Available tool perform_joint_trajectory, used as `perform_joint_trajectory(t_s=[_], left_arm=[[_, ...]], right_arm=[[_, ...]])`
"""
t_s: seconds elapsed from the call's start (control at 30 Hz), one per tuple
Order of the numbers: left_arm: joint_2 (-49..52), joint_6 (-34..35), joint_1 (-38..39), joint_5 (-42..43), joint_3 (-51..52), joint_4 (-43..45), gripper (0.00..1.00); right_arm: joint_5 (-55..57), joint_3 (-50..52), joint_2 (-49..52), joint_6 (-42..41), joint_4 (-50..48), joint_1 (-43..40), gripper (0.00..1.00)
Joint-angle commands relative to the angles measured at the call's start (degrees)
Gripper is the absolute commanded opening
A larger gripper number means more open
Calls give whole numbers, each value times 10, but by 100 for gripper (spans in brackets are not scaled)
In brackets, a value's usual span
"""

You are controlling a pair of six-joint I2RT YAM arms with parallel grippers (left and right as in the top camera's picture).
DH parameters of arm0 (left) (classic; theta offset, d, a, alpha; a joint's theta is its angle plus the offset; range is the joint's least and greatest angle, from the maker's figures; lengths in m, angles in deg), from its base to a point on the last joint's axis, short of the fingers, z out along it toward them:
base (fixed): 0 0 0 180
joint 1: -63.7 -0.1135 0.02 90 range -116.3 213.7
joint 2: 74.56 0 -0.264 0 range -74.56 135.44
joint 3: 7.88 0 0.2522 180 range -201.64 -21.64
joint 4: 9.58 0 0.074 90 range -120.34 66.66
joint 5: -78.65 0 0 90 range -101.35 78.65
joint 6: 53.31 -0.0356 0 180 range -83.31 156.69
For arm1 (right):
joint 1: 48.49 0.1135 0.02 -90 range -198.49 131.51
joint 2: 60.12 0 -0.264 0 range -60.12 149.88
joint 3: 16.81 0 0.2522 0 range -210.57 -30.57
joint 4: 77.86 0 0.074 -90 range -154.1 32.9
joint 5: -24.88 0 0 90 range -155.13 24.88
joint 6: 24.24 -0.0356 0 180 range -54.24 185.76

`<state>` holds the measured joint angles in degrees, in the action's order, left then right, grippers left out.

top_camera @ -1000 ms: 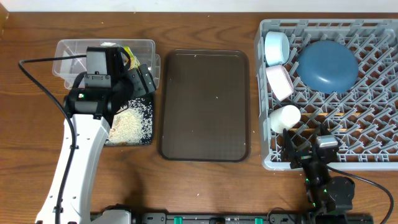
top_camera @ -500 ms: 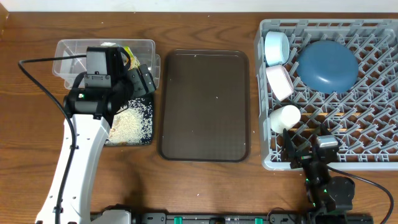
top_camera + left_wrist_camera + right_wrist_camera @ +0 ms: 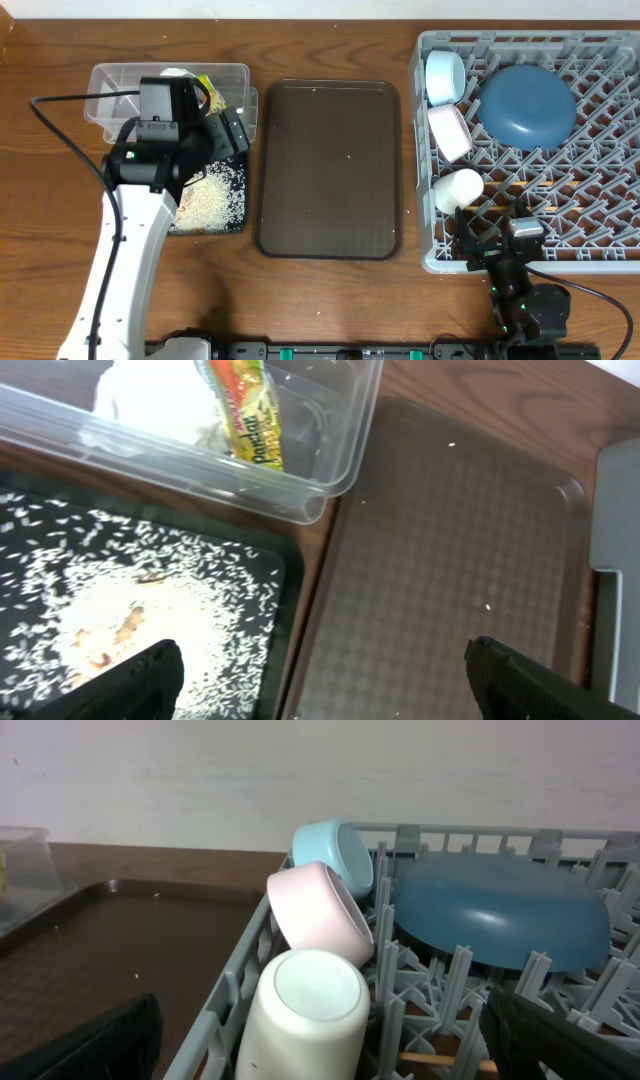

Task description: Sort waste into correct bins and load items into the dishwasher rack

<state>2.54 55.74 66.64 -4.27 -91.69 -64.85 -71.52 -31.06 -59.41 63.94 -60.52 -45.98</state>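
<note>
The clear tub (image 3: 110, 85) at the far left holds the crumpled tissue (image 3: 150, 400) and the snack wrapper (image 3: 245, 415). The black tray (image 3: 238, 200) in front of it holds loose rice (image 3: 120, 620). My left gripper (image 3: 222, 132) is open and empty above the black tray's right edge (image 3: 325, 680). The grey rack (image 3: 600, 250) at the right holds the dark blue plate (image 3: 527, 103), light blue bowl (image 3: 445, 76), pink bowl (image 3: 450, 132) and white cup (image 3: 457, 189). A chopstick (image 3: 440, 1058) lies low in the rack. My right gripper (image 3: 492, 243) is open and empty at the rack's front edge, in front of the cup (image 3: 305, 1010).
The large brown serving tray (image 3: 330, 170) lies between the bins and the rack, with a few stray rice grains on it. Bare wooden table runs along the front. My left arm reaches over the front left of the table.
</note>
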Motion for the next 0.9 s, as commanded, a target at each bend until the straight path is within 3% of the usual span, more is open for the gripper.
perform_joint_trajectory(t_s=[0.0,0.13,0.43,0.67,0.87], left_arm=[[-62,-28,-2,-21,28,9,92],[-137,-122,0,15,104,83,92],[-401,-131,-10,12,401,321,92],[-611,-130,-12,3,578,362,93],[-731,-130,-12,-1,656,365,92]], right_arm=[[5,2,-4,8,1,6,99],[5,2,-4,8,1,6,99],[5,2,-4,8,1,6,99],[5,2,-4,8,1,6,99],[5,2,-4,8,1,6,99]])
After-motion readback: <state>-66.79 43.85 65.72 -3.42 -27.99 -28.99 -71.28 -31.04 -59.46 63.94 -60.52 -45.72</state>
